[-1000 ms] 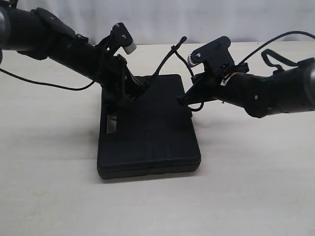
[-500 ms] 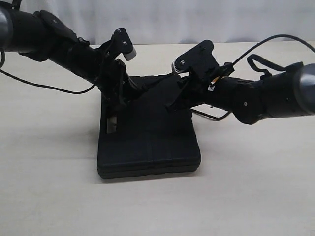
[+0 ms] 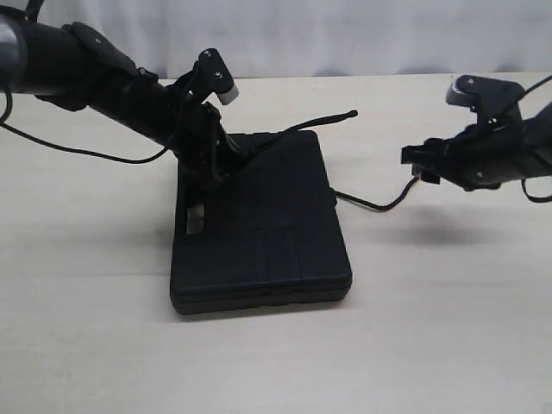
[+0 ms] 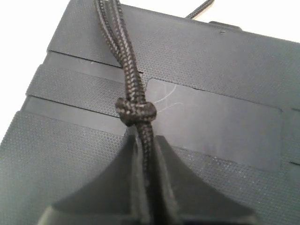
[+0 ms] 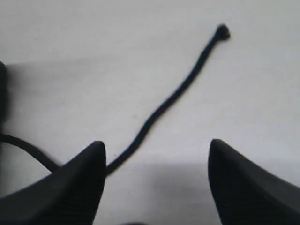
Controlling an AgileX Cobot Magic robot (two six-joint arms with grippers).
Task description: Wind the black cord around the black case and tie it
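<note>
Tying under way: the left gripper (image 4: 143, 143) pinches the cord (image 4: 129, 79), knot just ahead, atop the case (image 4: 211, 117); the right gripper (image 5: 157, 145), spread wide and empty, likely must catch the loose end ahead.

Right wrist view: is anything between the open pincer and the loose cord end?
Nothing visible does. The right pincer stands open over bare table, and the cord runs out ahead of it to its knotted tip with nothing lying across it.
</note>
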